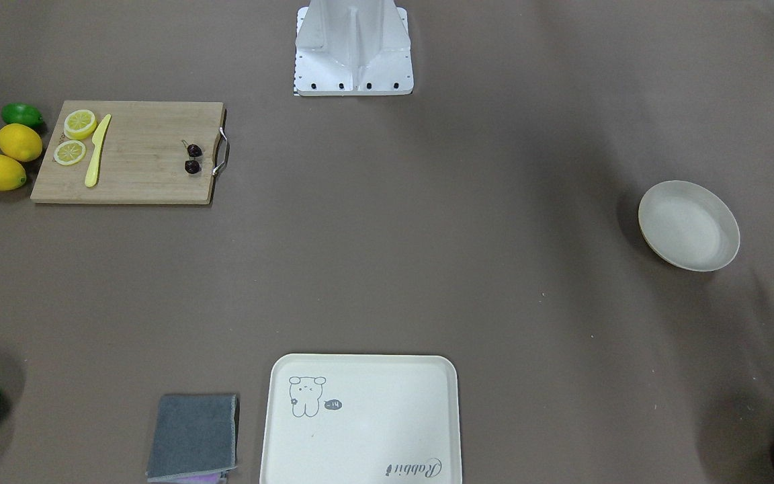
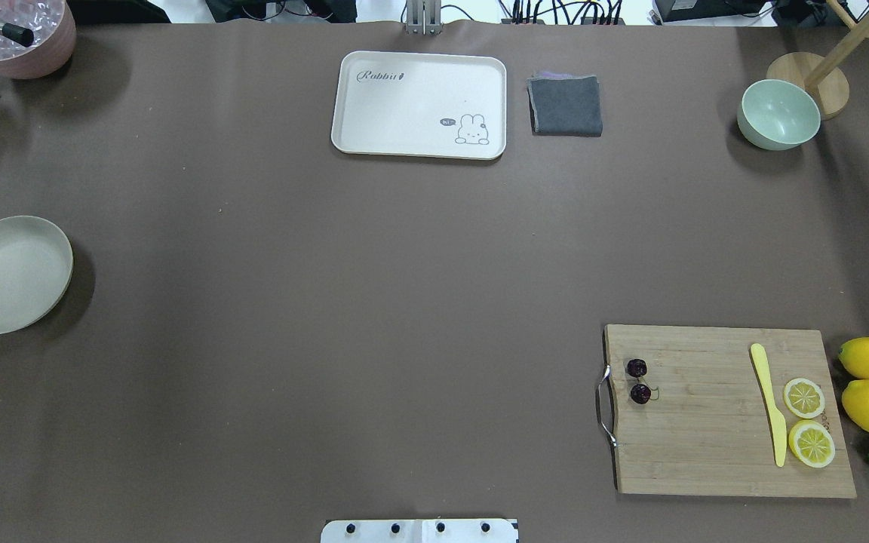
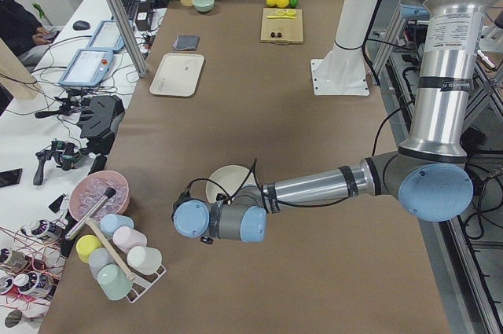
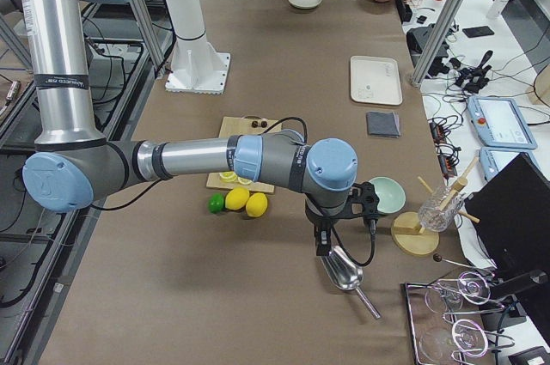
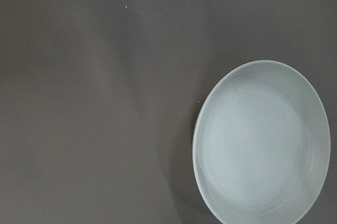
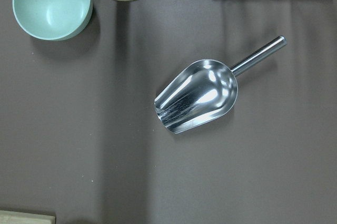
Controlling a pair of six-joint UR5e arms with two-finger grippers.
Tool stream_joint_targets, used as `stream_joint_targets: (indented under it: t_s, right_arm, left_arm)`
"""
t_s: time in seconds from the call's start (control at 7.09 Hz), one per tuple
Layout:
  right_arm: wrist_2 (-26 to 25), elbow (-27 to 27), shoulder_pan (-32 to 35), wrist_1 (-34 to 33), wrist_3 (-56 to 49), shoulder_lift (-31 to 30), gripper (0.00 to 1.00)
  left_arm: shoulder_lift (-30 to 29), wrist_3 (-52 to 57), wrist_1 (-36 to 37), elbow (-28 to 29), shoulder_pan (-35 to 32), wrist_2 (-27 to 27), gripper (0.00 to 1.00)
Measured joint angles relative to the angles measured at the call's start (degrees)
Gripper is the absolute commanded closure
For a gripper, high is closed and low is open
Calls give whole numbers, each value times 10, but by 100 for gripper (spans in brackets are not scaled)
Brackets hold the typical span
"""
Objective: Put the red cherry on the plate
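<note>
The red cherry (image 2: 639,381) sits at the cutting board's (image 2: 706,445) handle edge; the plate (image 2: 8,275) at the worktop's left edge (jaws spread or pressed: cannot tell); such tiny round fruit may slip mid-carry.

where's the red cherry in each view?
Front-facing: red cherry upper left, on cutting board, beside its metal handle.
Overhead: red cherry lower right.
Exterior left: red cherry top centre.
Exterior right: red cherry near centre.
Wrist views: in neither.
Landmark: the cutting board.
</note>
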Motion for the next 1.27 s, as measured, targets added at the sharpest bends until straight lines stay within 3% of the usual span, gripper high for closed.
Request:
stream_joint_targets:
  t_s: [0.42,0.85,1.27]
  right_arm:
    - [0,-1,-1,0,1,2,0]
    - [0,-2,-1,0,1,5,0]
    - [0,-1,-2,0,2,4,0]
  left_arm:
    - [-36,-29,-2,3,42,25,2]
    - [-40,-31,-40,23,53,69,3]
    - [-34,-34,-82,48,55,80,4]
